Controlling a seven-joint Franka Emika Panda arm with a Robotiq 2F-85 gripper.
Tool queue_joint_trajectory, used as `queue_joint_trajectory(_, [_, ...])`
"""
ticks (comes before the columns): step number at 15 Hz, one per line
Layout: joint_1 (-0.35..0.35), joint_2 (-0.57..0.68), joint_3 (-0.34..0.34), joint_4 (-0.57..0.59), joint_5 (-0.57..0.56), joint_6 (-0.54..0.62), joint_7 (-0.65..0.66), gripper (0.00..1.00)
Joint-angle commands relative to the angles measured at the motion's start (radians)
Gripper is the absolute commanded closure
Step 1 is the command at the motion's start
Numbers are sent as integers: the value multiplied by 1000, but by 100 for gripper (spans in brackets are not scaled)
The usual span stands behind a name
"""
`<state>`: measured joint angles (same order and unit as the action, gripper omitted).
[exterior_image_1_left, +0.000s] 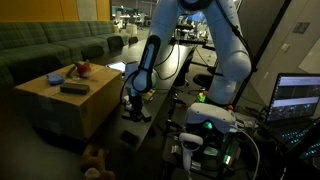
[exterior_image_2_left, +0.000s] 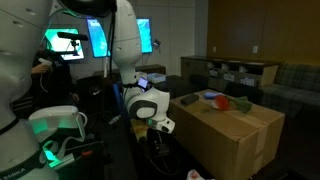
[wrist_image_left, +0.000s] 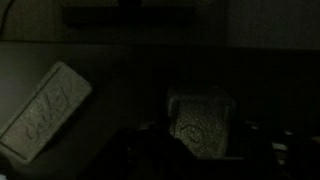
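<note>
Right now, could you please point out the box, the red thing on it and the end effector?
Box (exterior_image_1_left: 55, 115): in an exterior view, its front face.
Red thing (exterior_image_1_left: 82, 68): in an exterior view, its middle.
End effector (exterior_image_1_left: 133, 108): in an exterior view, between its fingertips.

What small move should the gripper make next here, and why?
Probably a slow, short test lift: in the wrist view the gripper straddles a pale square object, but darkness hides whether it grips. A pale flat bar lies apart.
</note>
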<state>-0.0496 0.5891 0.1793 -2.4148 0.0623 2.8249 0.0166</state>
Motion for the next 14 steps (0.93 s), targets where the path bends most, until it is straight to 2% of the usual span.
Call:
queue_joint_trajectory(1, [26,-245,-4,-155,21,-117,3,68])
queue_joint_trajectory(4, [60,-378,-23,-178,13,-234,29,68])
queue_joint_trajectory(7, [83,-473,-38,-138,9,-351,54,68])
queue_joint_trajectory(11, [104,-515,-64,-16,-27,-476,118,68])
queue_joint_trajectory(14, [104,-486,-85,108,-66,-530,156,68])
